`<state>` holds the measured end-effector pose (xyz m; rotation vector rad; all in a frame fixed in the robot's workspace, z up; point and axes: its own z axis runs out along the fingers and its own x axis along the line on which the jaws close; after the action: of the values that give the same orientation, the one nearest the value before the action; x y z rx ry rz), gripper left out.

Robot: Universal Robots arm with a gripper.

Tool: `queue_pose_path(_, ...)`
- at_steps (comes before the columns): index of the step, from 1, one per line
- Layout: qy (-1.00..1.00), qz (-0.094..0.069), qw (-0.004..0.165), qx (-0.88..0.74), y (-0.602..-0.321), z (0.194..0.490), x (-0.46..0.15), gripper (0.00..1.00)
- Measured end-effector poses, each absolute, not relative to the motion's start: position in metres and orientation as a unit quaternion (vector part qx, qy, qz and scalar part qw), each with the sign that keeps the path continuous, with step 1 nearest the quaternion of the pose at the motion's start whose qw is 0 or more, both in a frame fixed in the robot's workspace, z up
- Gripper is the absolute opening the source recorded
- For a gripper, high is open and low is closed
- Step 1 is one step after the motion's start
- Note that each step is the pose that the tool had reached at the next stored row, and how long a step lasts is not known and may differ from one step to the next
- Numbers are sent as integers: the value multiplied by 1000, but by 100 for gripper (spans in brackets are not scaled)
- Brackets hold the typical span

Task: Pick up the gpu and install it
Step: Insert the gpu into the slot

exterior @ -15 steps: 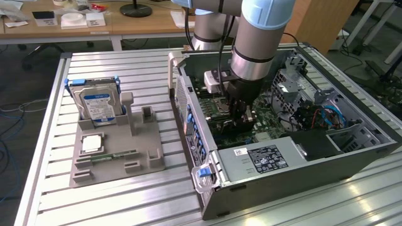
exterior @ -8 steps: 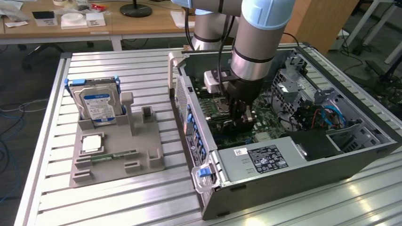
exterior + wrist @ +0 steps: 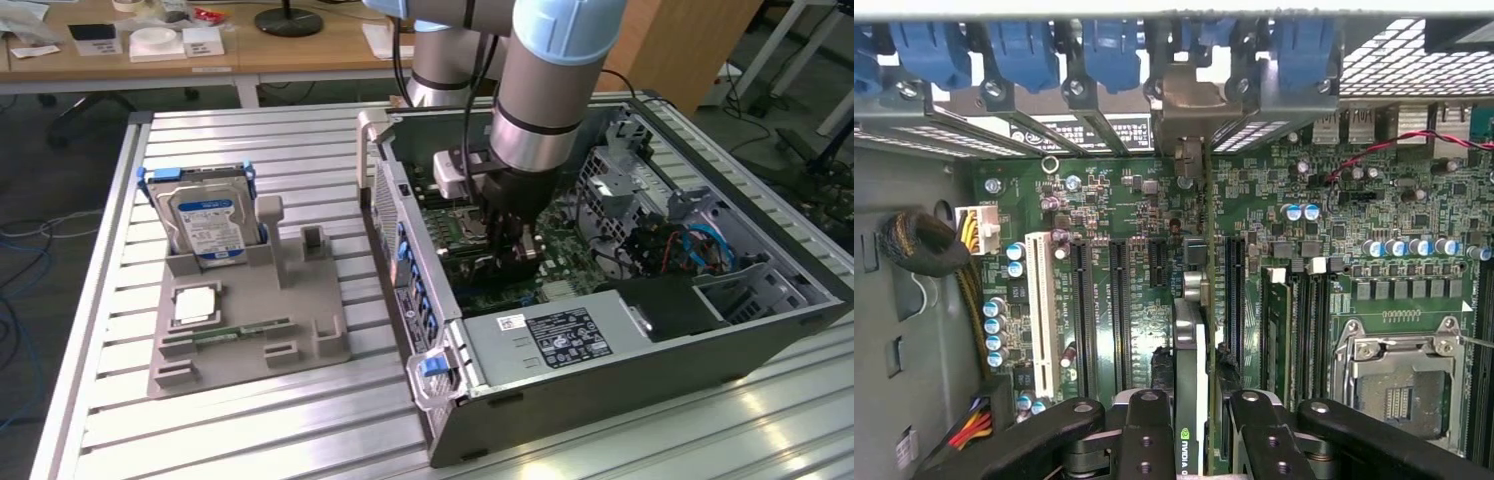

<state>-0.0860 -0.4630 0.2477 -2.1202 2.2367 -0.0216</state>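
Note:
The gpu [image 3: 1191,350] stands on edge over the green motherboard [image 3: 1134,200], in line with the black expansion slots [image 3: 1119,300]. Its silver bracket [image 3: 1194,105] lies at the case's rear slot openings. My gripper [image 3: 1196,405] is shut on the card, one black finger on each side of it near the printed logo. In the exterior view the arm reaches down into the open computer case [image 3: 641,340] and my gripper [image 3: 514,255] sits low over the motherboard. Whether the card is seated in a slot I cannot tell.
Blue retention clips [image 3: 1024,45] line the case's rear. Memory slots [image 3: 1304,320] and the CPU socket [image 3: 1399,385] lie beside the card. The power supply [image 3: 561,340] fills the case's near corner. A hard drive [image 3: 207,215] stands on a grey holder [image 3: 300,345] at the exterior view's left.

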Motion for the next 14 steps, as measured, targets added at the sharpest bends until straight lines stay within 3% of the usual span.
queue_pose_path(14,725,-7,30,-688,-463,246,-88,26)
